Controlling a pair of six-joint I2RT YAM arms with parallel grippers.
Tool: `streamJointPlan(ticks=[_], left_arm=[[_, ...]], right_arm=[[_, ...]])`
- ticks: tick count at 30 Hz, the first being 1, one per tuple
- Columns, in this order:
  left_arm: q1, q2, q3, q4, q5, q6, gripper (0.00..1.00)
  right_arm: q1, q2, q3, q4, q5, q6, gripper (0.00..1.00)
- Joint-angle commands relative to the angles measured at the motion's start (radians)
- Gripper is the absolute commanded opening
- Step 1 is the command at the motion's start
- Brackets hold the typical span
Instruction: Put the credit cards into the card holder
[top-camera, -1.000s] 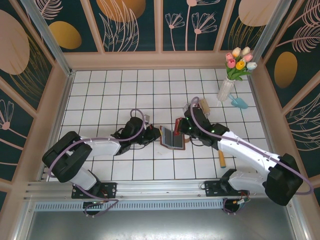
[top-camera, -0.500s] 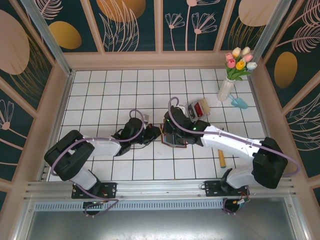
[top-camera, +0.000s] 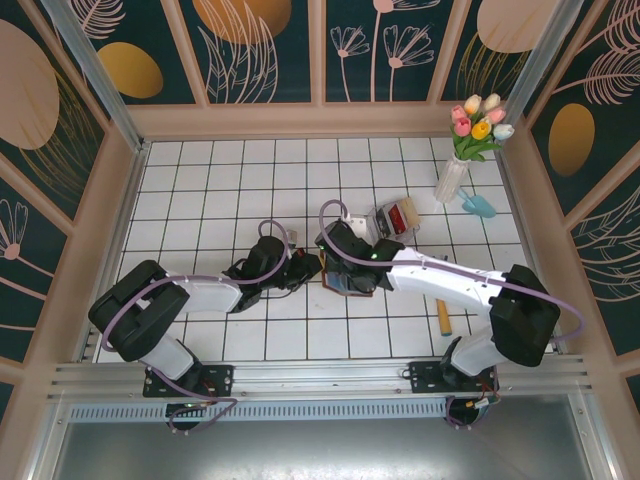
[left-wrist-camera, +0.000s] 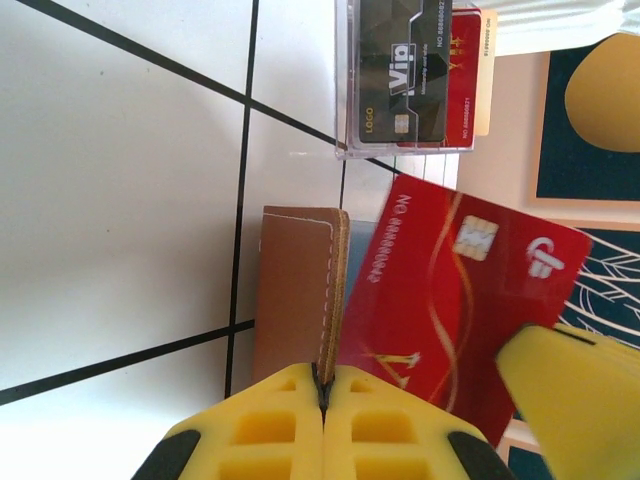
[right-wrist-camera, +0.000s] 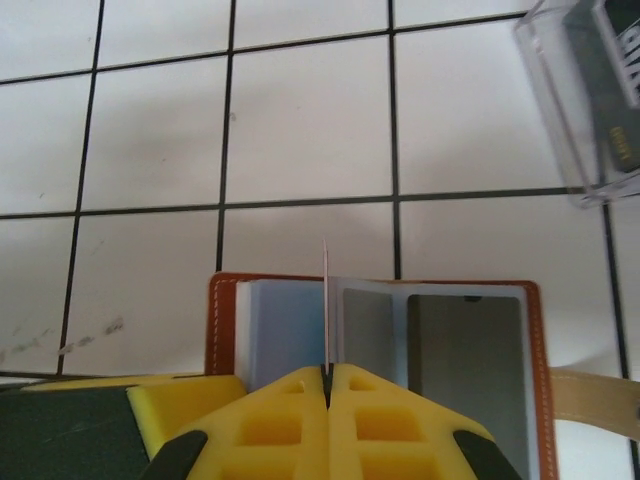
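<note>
My left gripper (left-wrist-camera: 322, 400) pinches one flap of the single card holder (left-wrist-camera: 295, 290), open on the bench (top-camera: 220, 190). My right gripper (right-wrist-camera: 328, 385) pinches one red card (left-wrist-camera: 450, 290) over its slots. Three cards (left-wrist-camera: 405, 70) sit in the clear tray (left-wrist-camera: 345, 90).

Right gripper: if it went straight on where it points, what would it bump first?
Probably the open card holder: the right gripper, pinching a red card edge-on, points at its slots. How far off is hard to tell.
</note>
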Motion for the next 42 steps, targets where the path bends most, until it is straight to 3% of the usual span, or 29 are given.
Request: streamJointPlan(ticks=[1, 5, 9, 15, 20, 23, 26, 30, 42], left_arm=[[-0.005, -0.008, -0.003, -0.009, -0.032, 0.015, 0.00], [-0.006, 0.000, -0.014, -0.044, -0.051, 0.051, 0.00], [-0.005, 0.041, -0.017, -0.057, -0.044, 0.093, 0.00], [-0.005, 0.091, -0.010, -0.107, -0.068, 0.137, 0.00], [-0.005, 0.106, -0.005, -0.115, -0.067, 0.148, 0.03], [-0.006, 0.109, -0.005, -0.127, -0.076, 0.154, 0.04], [-0.005, 0.109, 0.001, -0.138, -0.073, 0.160, 0.05], [-0.006, 0.106, 0.010, -0.170, -0.082, 0.174, 0.09], [-0.006, 0.107, 0.022, -0.227, -0.102, 0.211, 0.12]], right_arm=[[-0.022, -0.025, 0.005, -0.133, 0.087, 0.044, 0.00], [-0.116, -0.119, -0.136, -0.093, 0.000, 0.046, 0.00], [-0.232, -0.235, -0.258, 0.068, -0.205, -0.001, 0.00], [-0.271, -0.320, -0.308, 0.314, -0.419, 0.012, 0.00], [-0.241, -0.301, -0.278, 0.330, -0.413, 0.046, 0.00], [-0.254, -0.257, -0.322, 0.422, -0.532, 0.056, 0.00], [-0.258, -0.199, -0.336, 0.442, -0.569, 0.035, 0.00], [-0.281, -0.184, -0.390, 0.448, -0.535, 0.031, 0.00], [-0.404, -0.179, -0.559, 0.610, -0.703, 0.009, 0.00]])
